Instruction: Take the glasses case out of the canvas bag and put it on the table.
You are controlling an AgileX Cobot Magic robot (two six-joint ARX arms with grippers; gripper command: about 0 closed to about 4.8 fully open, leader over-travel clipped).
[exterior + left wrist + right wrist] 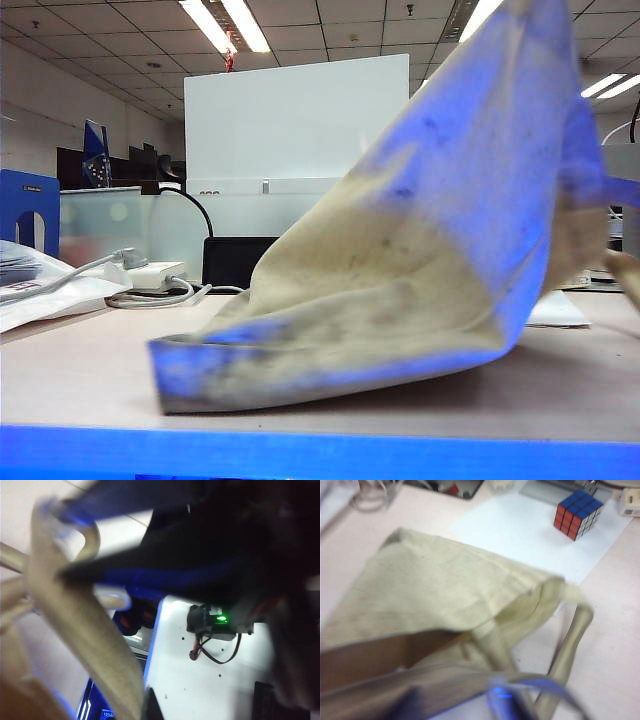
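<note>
Canvas bag (pixel 400 290) lifted by one upper corner, its lower edge resting on the table (pixel 80 370); mouth held open toward the right wrist camera.

Progress: early. The glasses case appears in no view, neither on the table nor in the visible part of the bag's interior; it is judged to lie inside the bag, though this cannot be confirmed. Reaching in, withdrawing the case and setting it down all remain.

Left end effector (pixel 65 572): dark fingers pressed together, pinching a strap handle (pixel 87 545) of the bag and holding it raised. It lies outside the exterior view, near where the cloth rises out of frame.

Right end effector (pixel 465 705): above the bag's opening (pixel 395 652), only a blurred dark edge in its own wrist view; the fingers are partly spread.

Differences between views: only the right wrist view shows the bag's shadowed interior, and a Rubik's cube (pixel 578 514) on a white sheet (pixel 520 530) beyond. The exterior view alone shows the bag's tent-like slope and grey smudges. The left wrist view alone shows the grip on the strap.
</note>
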